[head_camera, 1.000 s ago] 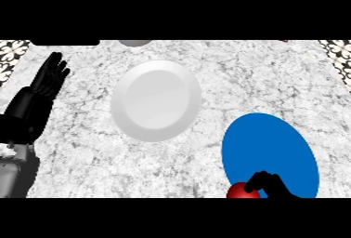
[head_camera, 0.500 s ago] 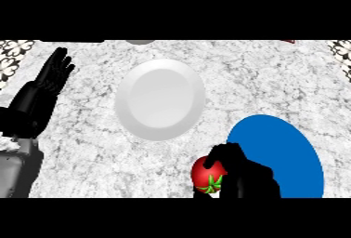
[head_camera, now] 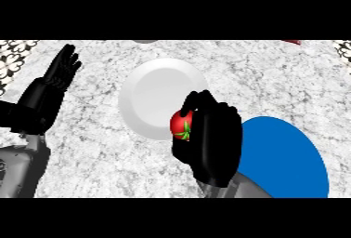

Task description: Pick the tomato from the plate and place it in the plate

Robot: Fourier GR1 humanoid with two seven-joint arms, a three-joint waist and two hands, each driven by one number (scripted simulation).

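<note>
A grey-white marble counter (head_camera: 96, 139) fills the view; black-and-white patterned patches, perhaps tiling, show at both upper corners (head_camera: 17, 51).

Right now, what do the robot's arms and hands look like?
Both hands are black all over, with jointed fingers and a thumb, a bit like chunky gloves. The left hand shows at the view's left edge, the right hand near the middle. Each sits on a smooth grey forearm coming up from the bottom edge. I see no cables, sleeves or markings on them.
</note>
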